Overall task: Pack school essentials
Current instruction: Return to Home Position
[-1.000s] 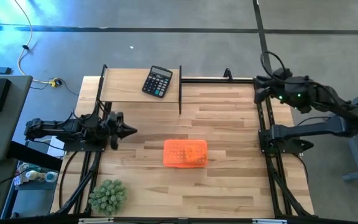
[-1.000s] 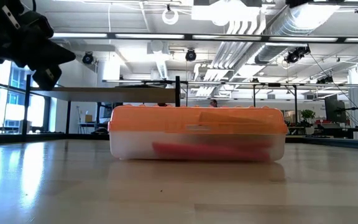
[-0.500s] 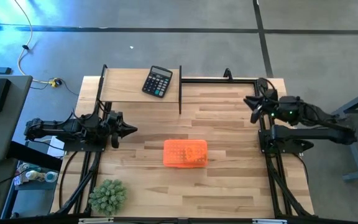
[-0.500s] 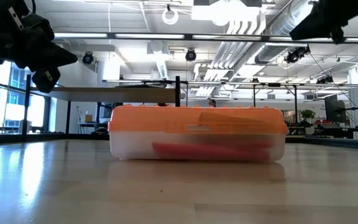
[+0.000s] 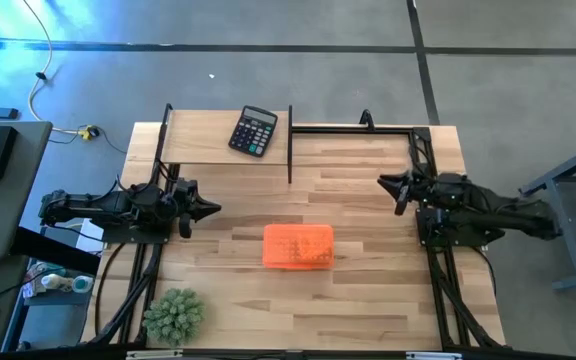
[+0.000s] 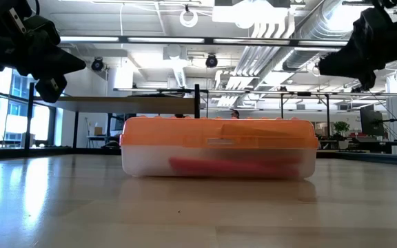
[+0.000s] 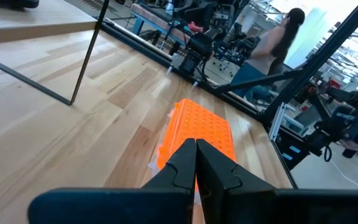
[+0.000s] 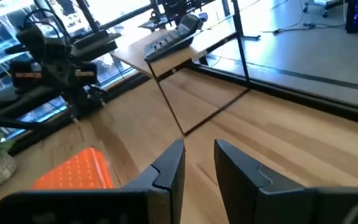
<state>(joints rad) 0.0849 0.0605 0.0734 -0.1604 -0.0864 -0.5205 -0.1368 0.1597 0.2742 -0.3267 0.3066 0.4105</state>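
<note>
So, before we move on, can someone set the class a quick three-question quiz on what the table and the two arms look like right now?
1. True or false: the lid of the orange box is closed.
2. Where does the calculator sit?
A. on the raised wooden shelf
B. inside the box
C. on the floor
3. Fill the gap: of the left gripper and the right gripper, the one with its fingers apart is the ____ one.

Key: 1 true; 2 A; 3 right.
</note>
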